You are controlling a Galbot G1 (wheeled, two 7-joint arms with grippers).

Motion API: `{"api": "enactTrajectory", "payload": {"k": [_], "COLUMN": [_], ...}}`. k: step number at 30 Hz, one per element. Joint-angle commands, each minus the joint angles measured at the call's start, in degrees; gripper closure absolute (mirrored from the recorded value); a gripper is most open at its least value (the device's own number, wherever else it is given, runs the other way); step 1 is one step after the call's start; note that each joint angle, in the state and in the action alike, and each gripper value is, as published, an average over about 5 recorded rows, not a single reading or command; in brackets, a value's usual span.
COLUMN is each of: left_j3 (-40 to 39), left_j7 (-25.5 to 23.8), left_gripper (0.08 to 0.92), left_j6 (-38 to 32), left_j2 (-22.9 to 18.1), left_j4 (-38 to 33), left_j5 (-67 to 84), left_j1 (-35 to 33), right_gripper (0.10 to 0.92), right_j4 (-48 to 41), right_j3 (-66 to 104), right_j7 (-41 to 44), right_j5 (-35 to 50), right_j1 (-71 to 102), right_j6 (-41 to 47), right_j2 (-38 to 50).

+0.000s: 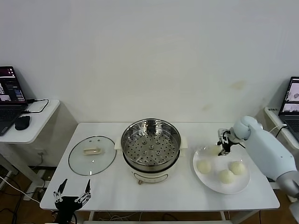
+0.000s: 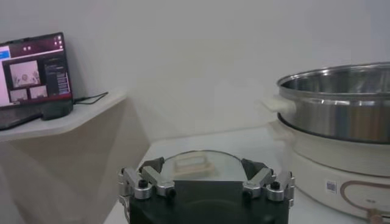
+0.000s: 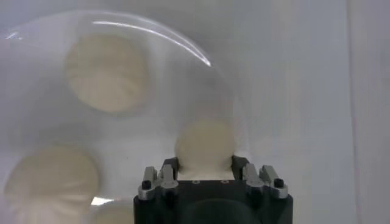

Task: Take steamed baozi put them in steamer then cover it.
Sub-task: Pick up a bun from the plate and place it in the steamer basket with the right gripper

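Observation:
The steamer [image 1: 150, 145] stands mid-table with its perforated tray bare; it also shows in the left wrist view [image 2: 341, 103]. The cover [image 1: 92, 155] lies flat on the table to the steamer's left, also in the left wrist view [image 2: 226, 161]. Three baozi [image 1: 227, 176] lie on a white plate [image 1: 205, 184]. My right gripper [image 1: 224, 145] is down at the plate's far edge, jaws closed against both sides of a fourth baozi [image 3: 204, 143]. My left gripper [image 1: 74, 189] is open and empty at the table's front left corner.
A side table with a laptop [image 1: 8, 95] and a mouse [image 1: 22, 122] stands to the left. Another laptop [image 1: 292, 100] stands at the far right. Three other baozi [image 3: 105, 73] show on the plate [image 3: 159, 91] in the right wrist view.

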State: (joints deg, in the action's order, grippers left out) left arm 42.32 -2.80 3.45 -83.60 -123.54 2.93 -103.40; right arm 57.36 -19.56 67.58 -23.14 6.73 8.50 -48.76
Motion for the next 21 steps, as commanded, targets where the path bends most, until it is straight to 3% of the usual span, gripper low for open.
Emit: {"api": "enactTrajectory", "payload": {"k": [1,7,14,19,21], "left_j3": [-1.87,-2.39,-2.06,-1.76,-1.57], "left_j7": [0.43,1.04,1.53,1.71,1.72], "left_gripper": [0.177,0.177,0.177,0.177,0.177], "left_j6": [-0.06,-0.07,-0.02,-0.04,0.01], "left_j2": [0.05,0.38,0.10,-0.05,-0.14], "left_j4": [0.34,0.09,-0.71,-1.81,-1.81], "left_j5": [-0.98,-1.20,-0.94,-0.93,-0.78], "left_j1": [0.32,0.53,0.39,-0.61,-0.94], "right_gripper": [0.482,0.482,0.482,0.482,0.482], "right_j4": [7.91,6.54,-2.86,-14.25,-14.67], "right_j3": [-10.09,-20.16,-23.93,-22.57,-23.63], "right_j7": [2.84,5.14,7.66,10.43,10.26], "right_j5": [12.93,20.34,22.14,24.34,24.08], "right_j1": [-14.78,-27.85,-33.50,-31.55,-30.94], "right_j6": [2.92,4.75,1.91,-22.39,-31.05], "right_j2": [3.03,-2.48,-15.79,-25.30,-26.52]}}
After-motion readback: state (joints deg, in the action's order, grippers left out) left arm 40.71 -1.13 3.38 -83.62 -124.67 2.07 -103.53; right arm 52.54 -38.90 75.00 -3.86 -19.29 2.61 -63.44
